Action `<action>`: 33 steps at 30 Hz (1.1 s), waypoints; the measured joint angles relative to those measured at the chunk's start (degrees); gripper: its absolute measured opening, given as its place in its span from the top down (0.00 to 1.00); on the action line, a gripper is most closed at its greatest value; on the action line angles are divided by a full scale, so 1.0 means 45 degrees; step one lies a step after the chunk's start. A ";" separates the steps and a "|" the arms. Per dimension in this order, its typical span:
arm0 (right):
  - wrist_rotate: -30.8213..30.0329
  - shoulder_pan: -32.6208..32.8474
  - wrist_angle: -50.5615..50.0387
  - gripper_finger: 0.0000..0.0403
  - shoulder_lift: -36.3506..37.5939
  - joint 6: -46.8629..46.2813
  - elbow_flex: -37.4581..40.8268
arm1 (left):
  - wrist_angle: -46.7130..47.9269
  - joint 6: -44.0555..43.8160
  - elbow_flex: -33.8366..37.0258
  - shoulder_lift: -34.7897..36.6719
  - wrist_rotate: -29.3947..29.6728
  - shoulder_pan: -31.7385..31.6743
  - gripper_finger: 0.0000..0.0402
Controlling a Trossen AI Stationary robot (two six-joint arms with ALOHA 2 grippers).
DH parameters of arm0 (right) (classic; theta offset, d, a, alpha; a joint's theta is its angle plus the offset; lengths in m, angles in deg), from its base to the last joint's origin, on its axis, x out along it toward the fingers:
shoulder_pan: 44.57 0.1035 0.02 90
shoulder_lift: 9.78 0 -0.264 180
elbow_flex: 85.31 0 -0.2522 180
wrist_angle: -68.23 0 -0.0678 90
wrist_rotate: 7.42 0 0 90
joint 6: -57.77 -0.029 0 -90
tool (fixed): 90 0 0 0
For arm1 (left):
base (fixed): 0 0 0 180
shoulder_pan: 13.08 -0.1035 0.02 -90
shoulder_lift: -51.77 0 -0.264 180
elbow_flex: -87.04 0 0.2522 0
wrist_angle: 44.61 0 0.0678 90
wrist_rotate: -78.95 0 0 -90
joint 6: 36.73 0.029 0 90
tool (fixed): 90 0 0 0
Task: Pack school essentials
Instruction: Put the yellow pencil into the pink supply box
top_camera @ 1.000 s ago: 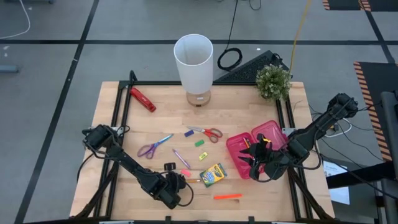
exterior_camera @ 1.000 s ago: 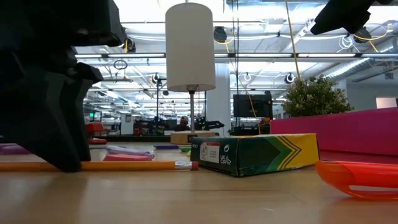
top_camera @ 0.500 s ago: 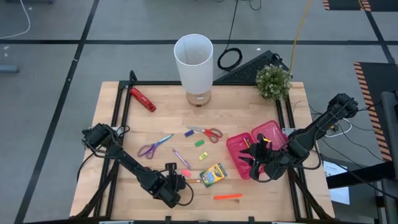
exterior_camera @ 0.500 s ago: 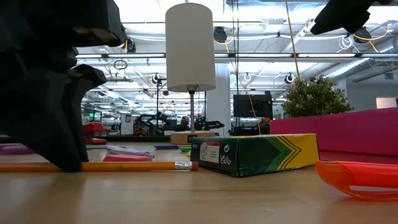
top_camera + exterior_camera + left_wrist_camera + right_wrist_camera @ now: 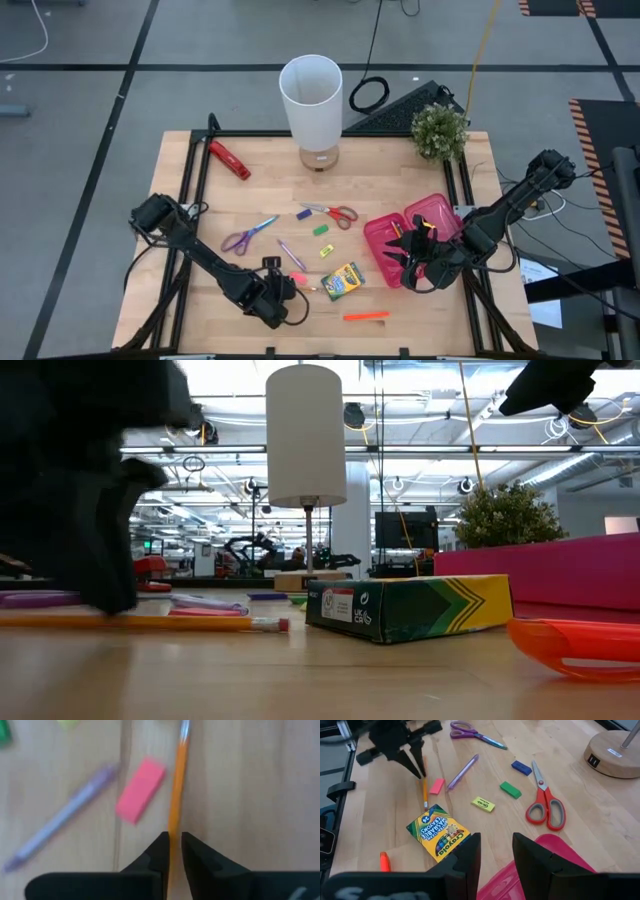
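the left gripper (image 5: 171,851) is down at the near side of the table (image 5: 390,170), its two dark fingers pinched on the orange pencil (image 5: 176,795), which runs straight out from between the tips. in the left wrist view a pink eraser (image 5: 140,789) lies just beside the pencil and a purple pen (image 5: 65,817) slants a little further off. from above, that gripper (image 5: 273,283) sits just left of the crayon box (image 5: 342,282), with the pencil lying between them on the wood. the level view shows what the overhead one cannot: the pencil (image 5: 140,622) is low over the table, its eraser end near the green crayon box (image 5: 410,606), and the orange marker (image 5: 575,644) is close in the foreground. the right gripper (image 5: 418,262) hangs over the open pink case (image 5: 385,232) with its fingers spread and nothing between them. its own camera looks across at red scissors (image 5: 547,807), purple scissors (image 5: 475,732) and small blue (image 5: 521,767), green (image 5: 510,789) and yellow (image 5: 483,803) erasers scattered on the wood.
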 joint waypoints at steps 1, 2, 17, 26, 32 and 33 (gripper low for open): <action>0.0000 0.0000 0.0005 0.74 0.0000 -0.0004 0.0000 | -0.0090 0.0115 -0.0056 0.0191 0.0064 -0.0012 0.89; 0.0000 0.0000 -0.0005 0.74 0.0000 -0.0004 0.0000 | -0.0055 0.0191 -0.0086 0.0394 0.0090 -0.0048 0.90; 0.0000 0.0000 0.0005 0.74 0.0000 -0.0035 0.0000 | 0.1327 0.1760 0.0129 0.1557 -0.1803 -0.0175 0.92; 0.0000 -0.0004 0.0010 0.74 0.0003 -0.0006 0.0000 | 0.0864 0.2227 0.1722 0.1542 -0.2520 -0.0729 0.72; 0.0000 0.0000 0.0005 0.74 0.0005 -0.0004 0.0000 | 0.0091 0.1794 0.2492 0.1630 -0.2900 -0.1001 0.75; 0.0000 -0.0004 0.0009 0.74 0.0005 -0.0004 0.0000 | 0.0078 0.1759 0.2541 0.1630 -0.2955 -0.1030 0.76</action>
